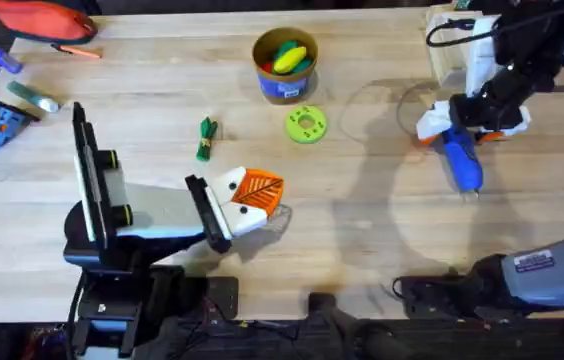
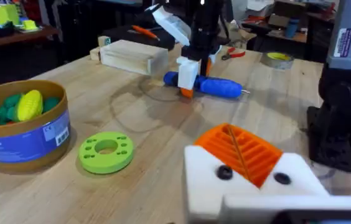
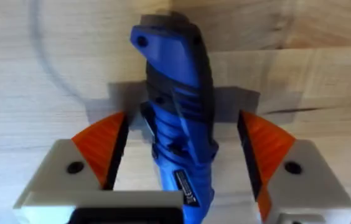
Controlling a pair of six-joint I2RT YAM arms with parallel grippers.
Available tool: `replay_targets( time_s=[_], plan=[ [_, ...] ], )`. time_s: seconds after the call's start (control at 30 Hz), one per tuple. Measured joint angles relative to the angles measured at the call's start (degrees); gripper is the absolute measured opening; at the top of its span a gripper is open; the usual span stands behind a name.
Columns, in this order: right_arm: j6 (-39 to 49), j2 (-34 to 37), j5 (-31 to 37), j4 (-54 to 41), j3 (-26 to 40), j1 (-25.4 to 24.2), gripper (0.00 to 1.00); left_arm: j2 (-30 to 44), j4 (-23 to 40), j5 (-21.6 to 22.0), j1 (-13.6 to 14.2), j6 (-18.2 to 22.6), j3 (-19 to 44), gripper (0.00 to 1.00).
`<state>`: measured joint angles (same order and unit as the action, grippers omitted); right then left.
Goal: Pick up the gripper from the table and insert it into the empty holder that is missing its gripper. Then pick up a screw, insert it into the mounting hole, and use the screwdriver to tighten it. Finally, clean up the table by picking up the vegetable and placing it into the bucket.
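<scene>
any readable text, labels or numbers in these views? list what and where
None can be read.
Blue label on the bucket: white marks, too blurred.
Black sticker on the screwdriver, which lies between the open right gripper fingers: print too small.
Label on the right arm: dark lines, illegible.

The bright blue screwdriver lies flat on the counter at the right, its thin metal bit toward the near edge. The slender dark-green vegetable lies left of centre. The bucket, orange-rimmed with a blue label, stands upright toward the far side, holding toy vegetables.
</scene>
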<state>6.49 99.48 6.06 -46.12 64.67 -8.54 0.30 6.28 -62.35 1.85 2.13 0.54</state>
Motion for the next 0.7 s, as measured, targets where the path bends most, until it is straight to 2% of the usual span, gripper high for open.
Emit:
replay_targets(
  time_s=[0.47, 0.7],
  plan=[
    [4.57, 0.00, -1.20, 2.11, -0.34, -0.26, 0.953, 0.00, 0.00, 0.00, 0.00, 0.00, 0.00, 0.009],
    [7.10, 0.01, -1.64, 2.83, -0.36, -0.26, 0.853, 0.00, 0.00, -0.02, 0.00, 0.00, 0.00, 0.009]
  ],
)
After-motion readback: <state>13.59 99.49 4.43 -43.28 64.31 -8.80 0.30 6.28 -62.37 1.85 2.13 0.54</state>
